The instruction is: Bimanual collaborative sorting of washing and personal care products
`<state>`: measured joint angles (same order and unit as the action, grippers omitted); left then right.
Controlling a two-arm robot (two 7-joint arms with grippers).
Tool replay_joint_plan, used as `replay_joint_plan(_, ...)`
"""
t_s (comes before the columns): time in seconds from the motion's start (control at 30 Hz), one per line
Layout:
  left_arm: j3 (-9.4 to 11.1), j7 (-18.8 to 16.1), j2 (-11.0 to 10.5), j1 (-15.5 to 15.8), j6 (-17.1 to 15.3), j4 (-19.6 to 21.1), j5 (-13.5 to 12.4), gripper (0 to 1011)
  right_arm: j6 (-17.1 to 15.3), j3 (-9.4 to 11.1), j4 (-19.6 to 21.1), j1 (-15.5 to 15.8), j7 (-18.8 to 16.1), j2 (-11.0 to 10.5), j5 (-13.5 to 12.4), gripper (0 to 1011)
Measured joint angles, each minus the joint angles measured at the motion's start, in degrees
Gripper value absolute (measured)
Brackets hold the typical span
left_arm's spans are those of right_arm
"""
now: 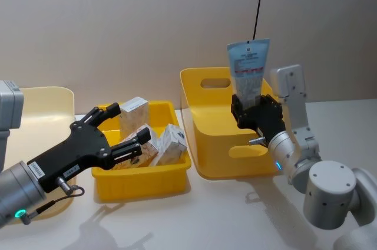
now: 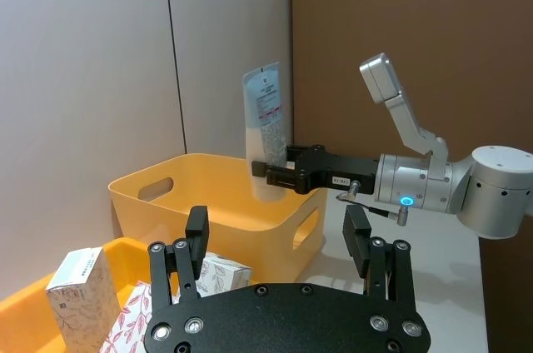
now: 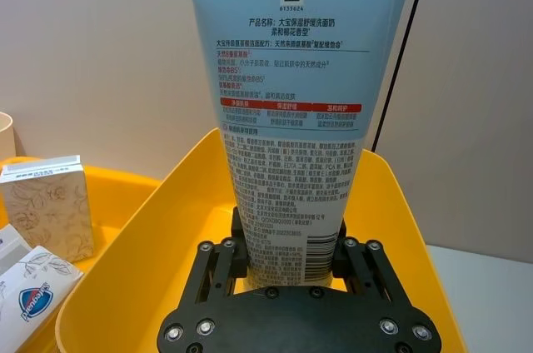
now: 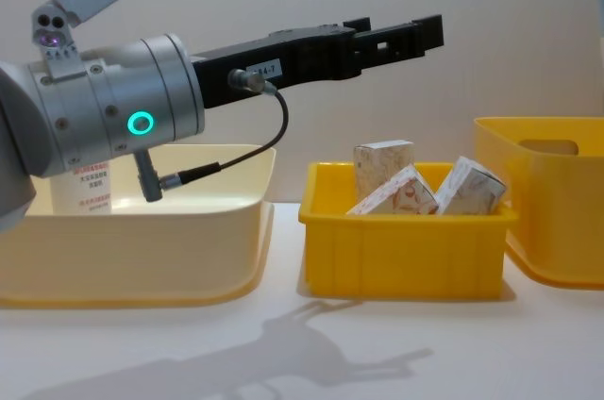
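White tabletop, plain beige wall behind tube.

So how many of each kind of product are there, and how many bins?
Pale-blue tube: 1, held by the right gripper
Small boxes: 3 I can tell apart, below the left gripper
White bottle: 1
Yellow bins: 2
Cream bin: 1
Total: 5 products, 3 bins

- pale-blue squeeze tube: smooth soft plastic, faint sheen
- small boxes: matt printed cardboard
- tall yellow bin and low yellow bin: smooth glossy plastic
- cream bin: smooth plastic, soft sheen
- left gripper, right gripper: matt black, shiny screw heads
- table: white, matt, smooth
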<state>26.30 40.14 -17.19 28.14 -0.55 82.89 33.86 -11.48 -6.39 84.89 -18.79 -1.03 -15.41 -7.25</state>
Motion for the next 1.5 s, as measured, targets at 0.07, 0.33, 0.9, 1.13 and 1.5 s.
replay_joint_plan(0.07,0.0,0.0,0.0,-0.01,0.0,0.0,0.0,1003,-0.19,-0.05,-0.12,-0.1,0.1,0.08,0.12,536)
replay_joint_plan(0.33,0.0,0.0,0.0,0.0,0.0,0.0,0.0,1002,-1.0,-0.24,-0.63,-0.5,0.56,0.38,0.74,808)
replay_joint_plan(0.9,0.0,0.0,0.0,0.0,0.0,0.0,0.0,1003,-1.58,-0.37,-1.02,-0.78,0.95,0.58,1.17,1001)
replay_joint_plan(1.13,0.0,0.0,0.0,0.0,0.0,0.0,0.0,1003,-1.67,-0.39,-1.06,-0.82,0.99,0.61,1.24,1001)
replay_joint_plan(1.5,0.0,0.0,0.0,0.0,0.0,0.0,0.0,1004,1.16,0.19,0.12,-0.11,-0.41,0.7,0.55,1001)
